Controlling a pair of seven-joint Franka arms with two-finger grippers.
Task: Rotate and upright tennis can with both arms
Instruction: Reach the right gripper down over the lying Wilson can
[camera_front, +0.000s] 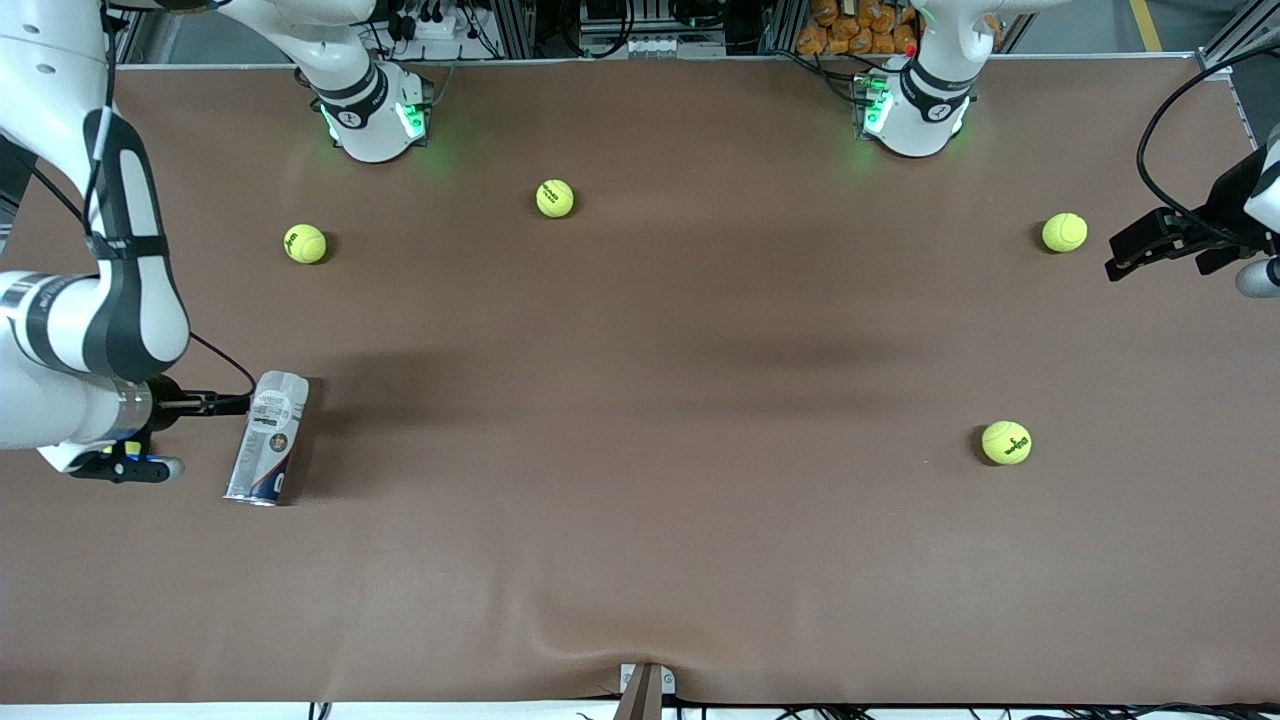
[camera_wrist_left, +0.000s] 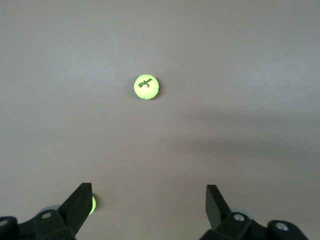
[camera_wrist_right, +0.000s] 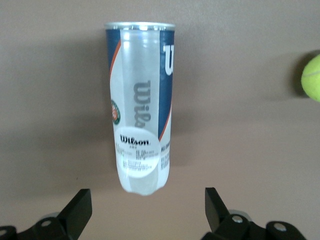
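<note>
Right gripper (camera_wrist_right: 145, 212): wide open, holding nothing, just beside the lying tennis can (camera_wrist_right: 141, 107).
Left gripper (camera_wrist_left: 147, 210): wide open, empty, waiting.
Progress: nothing done yet.

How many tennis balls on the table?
5: one near the right arm's base, one mid-table between the bases, two at the left arm's end, the second nearer the camera. One more is mostly hidden under the right gripper.

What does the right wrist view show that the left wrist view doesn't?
Only the right wrist view shows the tennis can, lying on its side just ahead of the open right gripper, untouched. Only the left wrist view shows the open left gripper above bare table with a whole tennis ball ahead. Both share the brown table and no grip on anything.
</note>
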